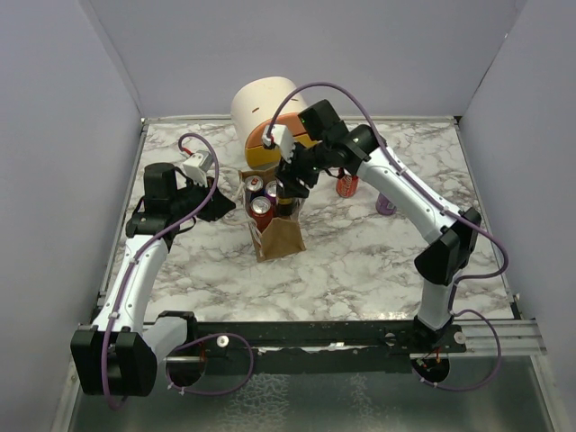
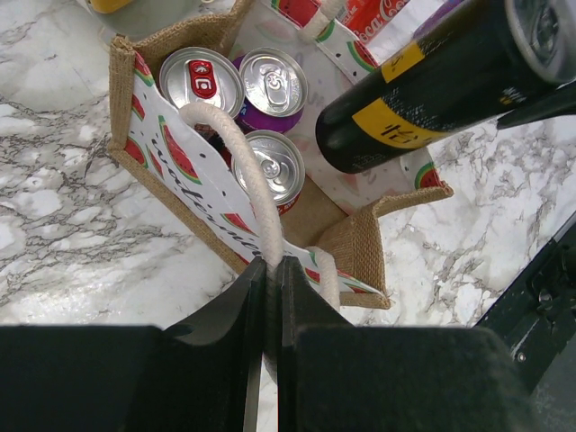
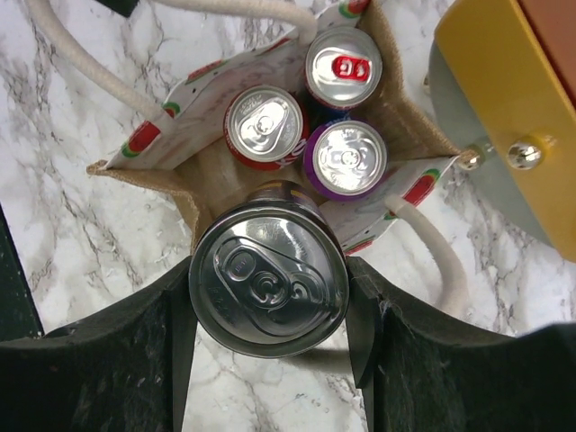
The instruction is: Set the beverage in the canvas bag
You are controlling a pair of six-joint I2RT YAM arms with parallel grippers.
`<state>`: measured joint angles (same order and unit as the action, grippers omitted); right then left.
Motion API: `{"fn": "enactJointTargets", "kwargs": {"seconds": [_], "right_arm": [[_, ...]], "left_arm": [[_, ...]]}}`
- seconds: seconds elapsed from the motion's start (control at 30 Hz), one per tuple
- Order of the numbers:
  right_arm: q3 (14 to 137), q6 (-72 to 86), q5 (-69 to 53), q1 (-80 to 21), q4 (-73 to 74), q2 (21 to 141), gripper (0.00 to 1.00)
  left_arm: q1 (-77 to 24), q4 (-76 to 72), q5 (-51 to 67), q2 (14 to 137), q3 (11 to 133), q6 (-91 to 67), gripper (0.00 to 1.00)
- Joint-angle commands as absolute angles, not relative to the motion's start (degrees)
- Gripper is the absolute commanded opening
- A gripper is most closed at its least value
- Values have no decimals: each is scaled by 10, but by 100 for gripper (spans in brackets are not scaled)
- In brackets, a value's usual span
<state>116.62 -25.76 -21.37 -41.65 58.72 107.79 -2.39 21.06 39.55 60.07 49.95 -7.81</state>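
The canvas bag [image 1: 279, 236] stands open at mid-table, tan with a watermelon-print lining [image 2: 360, 247] [image 3: 193, 193]. Three cans stand inside it: a silver-topped can with a red tab [image 3: 343, 65], a purple one [image 3: 344, 158] and a red one [image 3: 265, 126]. My left gripper [image 1: 220, 205] [image 2: 271, 263] is shut on the bag's near cream handle [image 2: 236, 153]. My right gripper [image 1: 290, 191] [image 3: 270, 281] is shut on a black beverage can with a yellow label [image 2: 423, 90] [image 3: 268, 279]. It holds the can tilted just above the bag's open mouth, over the free corner.
A cream-and-orange rounded drawer box [image 1: 265, 117] [image 3: 504, 99] stands just behind the bag. A red can [image 1: 347, 186] and a purple object [image 1: 385, 205] sit on the marble to the right of the bag. Walls enclose the table.
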Motion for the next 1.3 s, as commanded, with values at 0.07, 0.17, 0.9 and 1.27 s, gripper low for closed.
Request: {"fn": "enactJointTargets", "kwargs": {"seconds": [0.07, 0.17, 0.9, 1.27], "right_arm": [[1138, -254, -216, -424, 538, 1086, 22], [1122, -253, -218, -425, 524, 1093, 22], [1024, -223, -206, -425, 396, 1135, 21], [1012, -202, -176, -425, 360, 1146, 22]], "left_arm": [[-28, 202, 412, 591, 513, -78, 0], [-29, 201, 412, 592, 512, -78, 0], [-30, 199, 413, 573, 503, -78, 0], [-31, 201, 414, 568, 501, -78, 0]]}}
